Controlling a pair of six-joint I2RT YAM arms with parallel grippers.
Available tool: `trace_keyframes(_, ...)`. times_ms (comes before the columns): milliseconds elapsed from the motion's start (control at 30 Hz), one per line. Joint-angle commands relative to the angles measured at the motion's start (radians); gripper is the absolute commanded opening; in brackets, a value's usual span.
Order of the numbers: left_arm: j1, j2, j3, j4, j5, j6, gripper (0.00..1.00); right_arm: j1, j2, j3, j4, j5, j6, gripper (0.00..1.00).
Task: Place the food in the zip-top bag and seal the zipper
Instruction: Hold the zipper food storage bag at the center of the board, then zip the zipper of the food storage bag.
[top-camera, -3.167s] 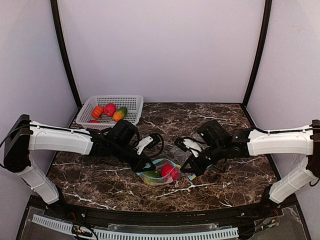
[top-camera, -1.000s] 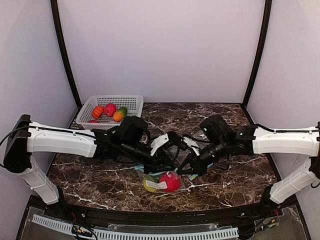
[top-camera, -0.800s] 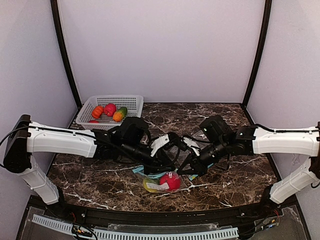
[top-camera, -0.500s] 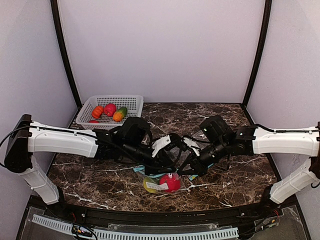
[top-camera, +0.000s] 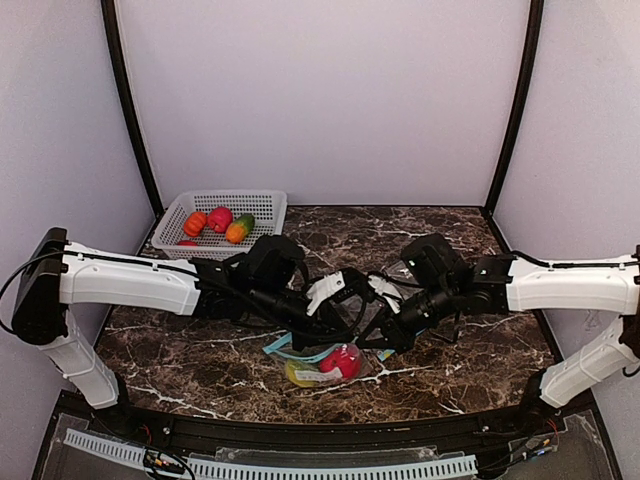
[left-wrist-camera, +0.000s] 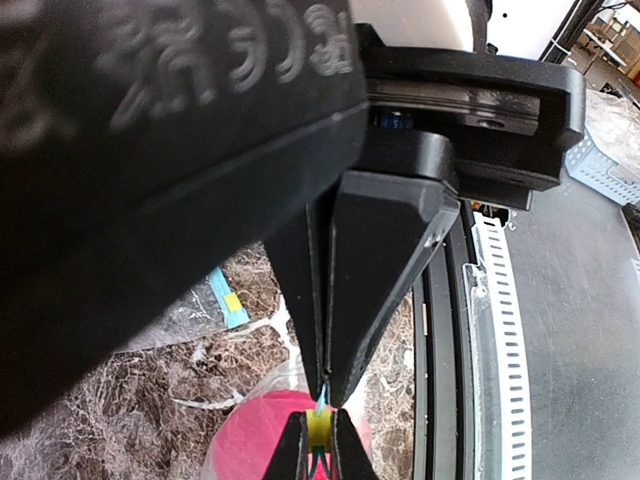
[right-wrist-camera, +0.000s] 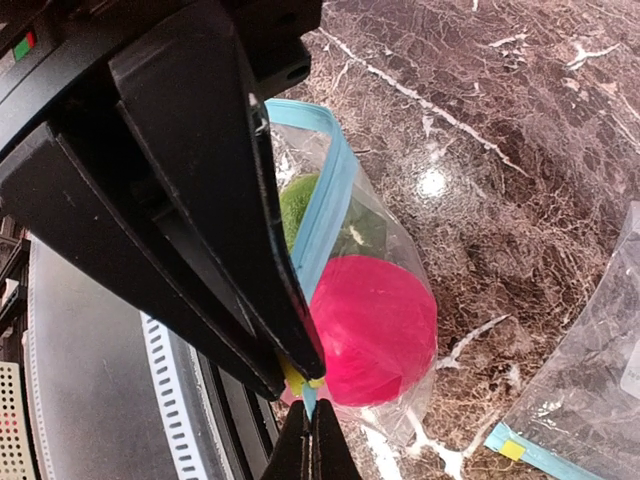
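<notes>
The zip-top bag (top-camera: 318, 365) hangs low over the marble table, between the two arms. It holds a red fruit (top-camera: 343, 360) and a green-yellow fruit (top-camera: 299, 373). In the right wrist view the red fruit (right-wrist-camera: 375, 320) and green fruit (right-wrist-camera: 300, 205) lie under the blue zipper strip (right-wrist-camera: 330, 200). My left gripper (top-camera: 345, 325) is shut on the blue strip (left-wrist-camera: 325, 395). My right gripper (top-camera: 372, 335) is shut on the blue end of the strip. The two grippers' fingertips almost touch. More food lies in the basket: orange (top-camera: 195, 223), red (top-camera: 219, 218) and green-orange (top-camera: 240, 229).
The white mesh basket (top-camera: 262, 203) stands at the back left. A second, flat zip-top bag (right-wrist-camera: 590, 400) lies on the table just right of the held one. The table's front rail (left-wrist-camera: 445, 330) is close to the bag.
The grippers, at first apart at the bag's two ends, have come together over it. The bag has shifted toward the front edge. In the last second, little movement.
</notes>
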Motion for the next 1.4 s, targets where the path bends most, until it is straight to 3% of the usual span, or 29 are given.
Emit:
trace_keyframes(0,-0.013,-0.010,-0.003,-0.100,-0.032,-0.003,0.01,-0.008,-0.056,-0.014,0.093,0.084,0.025,0.00)
trace_keyframes(533,-0.013,-0.026,-0.001,-0.151,-0.111,-0.018,0.01,-0.010,-0.124,-0.058,0.094,0.282,0.075,0.00)
trace_keyframes(1367,-0.004,-0.053,-0.005,-0.222,-0.161,0.019,0.01,-0.018,-0.110,-0.037,0.047,0.383,0.079,0.00)
